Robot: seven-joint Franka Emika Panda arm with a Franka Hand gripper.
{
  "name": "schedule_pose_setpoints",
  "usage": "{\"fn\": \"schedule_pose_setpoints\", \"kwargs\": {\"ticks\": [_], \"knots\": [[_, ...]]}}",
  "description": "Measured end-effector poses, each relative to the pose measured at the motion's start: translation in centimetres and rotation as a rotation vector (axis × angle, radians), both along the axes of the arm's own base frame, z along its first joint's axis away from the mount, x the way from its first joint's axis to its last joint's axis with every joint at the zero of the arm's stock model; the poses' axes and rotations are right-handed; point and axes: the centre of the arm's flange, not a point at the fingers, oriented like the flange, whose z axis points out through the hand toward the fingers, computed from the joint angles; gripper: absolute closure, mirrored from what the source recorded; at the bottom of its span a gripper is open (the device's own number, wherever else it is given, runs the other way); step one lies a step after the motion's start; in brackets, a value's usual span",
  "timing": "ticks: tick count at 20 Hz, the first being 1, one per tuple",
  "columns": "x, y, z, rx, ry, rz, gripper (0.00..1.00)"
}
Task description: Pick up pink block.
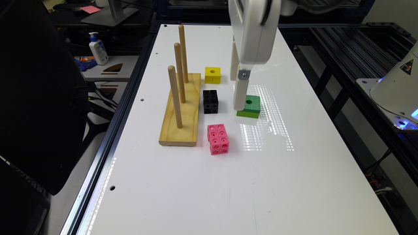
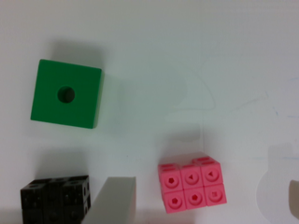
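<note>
Approach step: my gripper (image 2: pixel 205 205) hangs open above the white table (image 1: pixel 202 182), jaws well above the pink block (image 2: pixel 192 189), which lies untouched near the green block (image 2: pixel 66 93); next I judge a straight descent, then closing.

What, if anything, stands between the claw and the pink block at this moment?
Nothing visible does. The claw hangs above the table in front of the green block, and the pink block sits apart on bare tabletop. The black block lies off to the side, nearer the wooden peg stand.
</note>
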Motion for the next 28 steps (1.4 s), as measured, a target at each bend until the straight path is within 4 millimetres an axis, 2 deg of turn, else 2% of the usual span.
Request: {"fn": "schedule_pose_setpoints", "kwargs": {"ticks": [4, 10, 12, 23, 27, 28], "knots": [[0.0, 0.0, -0.3, 0.000, 0.004, 0.000, 0.00], [0.4, 0.2, -3.8, 0.011, 0.007, 0.004, 0.00], [0.5, 0.2, -4.2, 0.013, 0.005, 0.005, 0.00], [1.4, 1.1, -3.5, 0.023, -0.018, 0.013, 0.00], [1.4, 1.1, -5.1, 0.027, -0.008, 0.014, 0.00], [1.5, 1.1, -6.0, 0.030, -0.008, 0.014, 0.00]]}}
